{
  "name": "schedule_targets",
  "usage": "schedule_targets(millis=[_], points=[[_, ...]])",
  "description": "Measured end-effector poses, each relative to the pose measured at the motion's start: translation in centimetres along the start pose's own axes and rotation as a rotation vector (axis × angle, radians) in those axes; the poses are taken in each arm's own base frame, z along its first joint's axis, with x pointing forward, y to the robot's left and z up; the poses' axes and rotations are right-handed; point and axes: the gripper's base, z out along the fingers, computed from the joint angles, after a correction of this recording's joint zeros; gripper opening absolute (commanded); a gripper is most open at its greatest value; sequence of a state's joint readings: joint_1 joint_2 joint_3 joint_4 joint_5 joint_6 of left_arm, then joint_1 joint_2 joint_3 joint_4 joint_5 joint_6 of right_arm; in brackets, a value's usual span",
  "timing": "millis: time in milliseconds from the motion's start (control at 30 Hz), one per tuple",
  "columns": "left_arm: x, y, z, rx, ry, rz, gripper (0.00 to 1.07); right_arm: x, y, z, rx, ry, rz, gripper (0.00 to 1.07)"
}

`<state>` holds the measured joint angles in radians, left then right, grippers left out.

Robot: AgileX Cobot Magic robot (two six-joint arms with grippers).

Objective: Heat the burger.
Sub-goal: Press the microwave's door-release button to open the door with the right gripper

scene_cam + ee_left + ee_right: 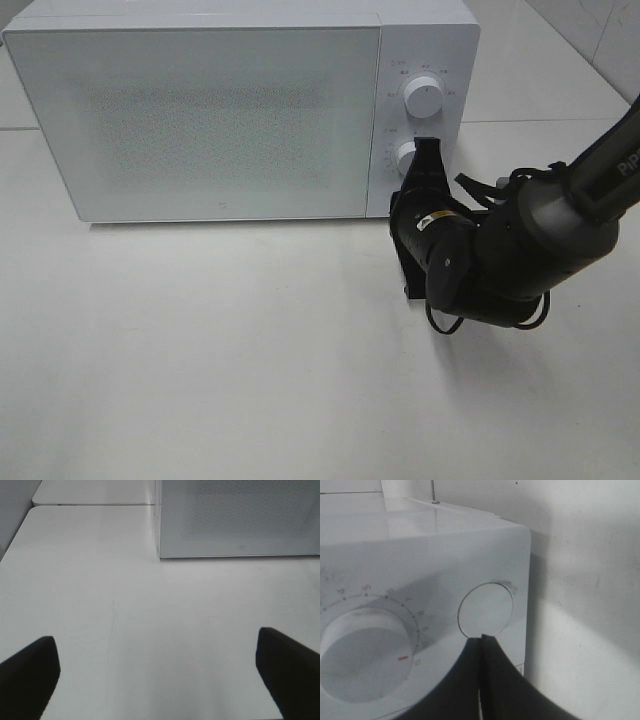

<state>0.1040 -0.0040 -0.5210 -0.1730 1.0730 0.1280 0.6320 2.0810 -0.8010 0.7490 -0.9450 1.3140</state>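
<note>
The burger is out of view; nothing of it shows through the frosted door of the white microwave (220, 110), which is closed. My right gripper (428, 148) is shut with nothing in it, its tips against the control panel beside the lower knob (405, 157). In the right wrist view the closed tips (481, 636) touch the rim of a round flat button (486, 607) next to a dial knob (365, 655). My left gripper (160, 680) stands open and empty over bare table, in front of the microwave's left corner (240, 515); it does not show in the high view.
An upper knob (423, 97) sits above the lower one. The white table (250, 350) stretches in front of the microwave. The right arm's dark body (500, 260) lies low at the right front of the oven.
</note>
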Motion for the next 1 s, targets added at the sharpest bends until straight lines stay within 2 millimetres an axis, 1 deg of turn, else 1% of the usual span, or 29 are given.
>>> schedule_targets(millis=[100,267,400,567,1000], points=[[0.0,0.0,0.0,0.0,0.0,0.0,1.0,-0.2,0.0,0.7,-0.001,-0.005,-0.001,0.0],[0.0,0.0,0.0,0.0,0.0,0.0,1.0,0.1,-0.5,1.4,0.029,0.002,-0.001,0.0],[0.0,0.0,0.0,0.0,0.0,0.0,1.0,0.0,-0.6,1.5,0.039,0.001,0.002,0.0],[0.0,0.0,0.0,0.0,0.0,0.0,1.0,-0.2,0.1,2.1,0.026,-0.012,0.019,0.0],[0.0,0.0,0.0,0.0,0.0,0.0,1.0,-0.2,0.0,2.7,0.023,-0.044,0.027,0.0]])
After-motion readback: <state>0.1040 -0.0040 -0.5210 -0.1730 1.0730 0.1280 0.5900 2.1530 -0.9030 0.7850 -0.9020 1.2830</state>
